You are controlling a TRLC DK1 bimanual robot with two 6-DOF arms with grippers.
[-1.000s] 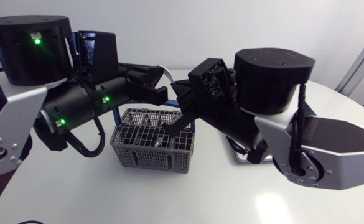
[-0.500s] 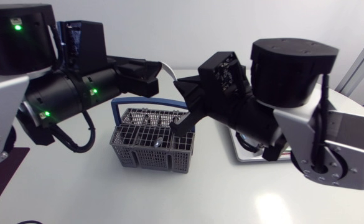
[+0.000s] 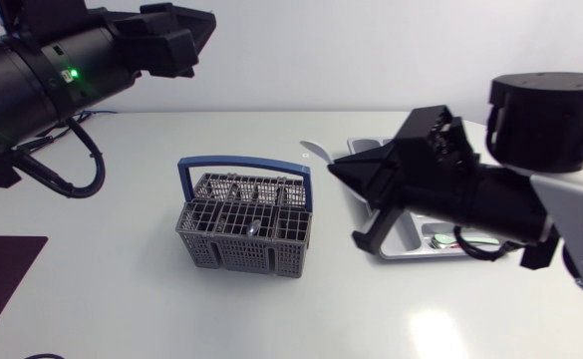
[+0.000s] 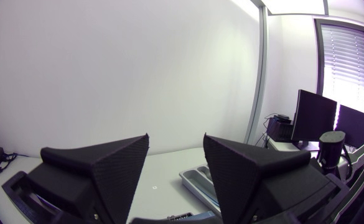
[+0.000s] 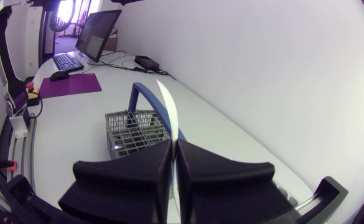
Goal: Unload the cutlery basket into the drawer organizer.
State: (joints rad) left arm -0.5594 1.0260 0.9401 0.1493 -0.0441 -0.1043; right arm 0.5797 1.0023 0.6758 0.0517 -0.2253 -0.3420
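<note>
Bare tabletop rings the basket (blue handle arches over).

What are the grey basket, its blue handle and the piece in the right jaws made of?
Grey lattice cutlery basket: matte moulded plastic, uniform grid walls. Blue hoop handle: smooth plastic, likely. Thin pale utensil: probably plastic; it looks matte.

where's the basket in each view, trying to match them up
head view: basket mid-table, left of the organizer.
left wrist view: not clearly in it; the open left hand hides the table, the organizer shows past it.
right wrist view: ahead of the right hand, behind the utensil it grips.
landmark: the blue handle, also in the right wrist view.
</note>
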